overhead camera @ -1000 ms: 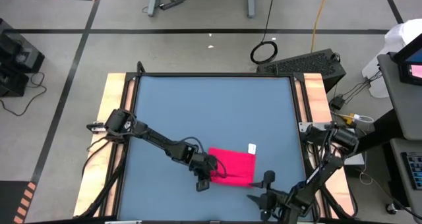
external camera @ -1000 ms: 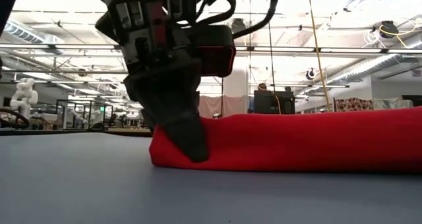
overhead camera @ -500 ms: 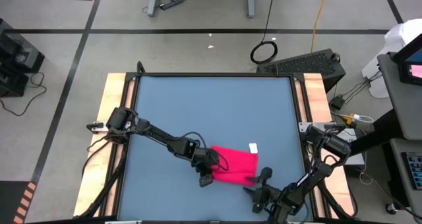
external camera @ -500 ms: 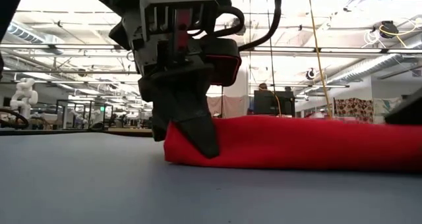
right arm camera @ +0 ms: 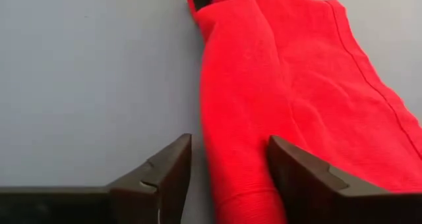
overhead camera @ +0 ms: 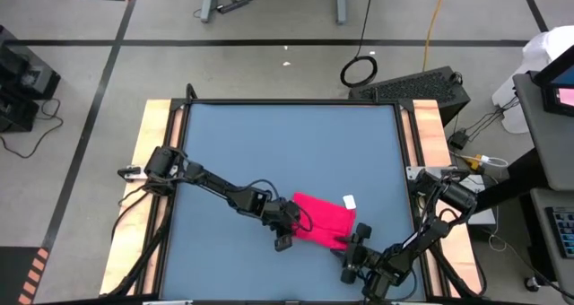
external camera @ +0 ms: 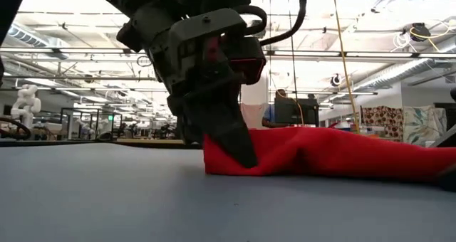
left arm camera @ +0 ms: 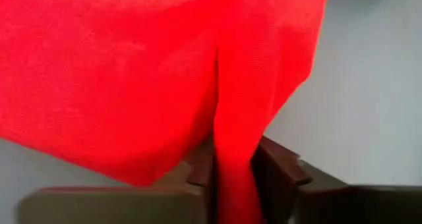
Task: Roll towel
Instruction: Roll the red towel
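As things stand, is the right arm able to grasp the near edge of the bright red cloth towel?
Probably yes. The right end effector already straddles the rolled edge of the bright red cloth towel, fingers apart, and the edge lies between them; the left end effector holds the opposite end.

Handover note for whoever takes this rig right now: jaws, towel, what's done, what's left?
Left gripper: jaws pinching a fold at the towel's left end.
Right gripper: jaws open, straddling the towel's near edge, not clamped.
Towel: bunched on the blue table, front right of centre, white tag showing.
Done: edge gathered.
Left: the roll itself; no finished roll visible.
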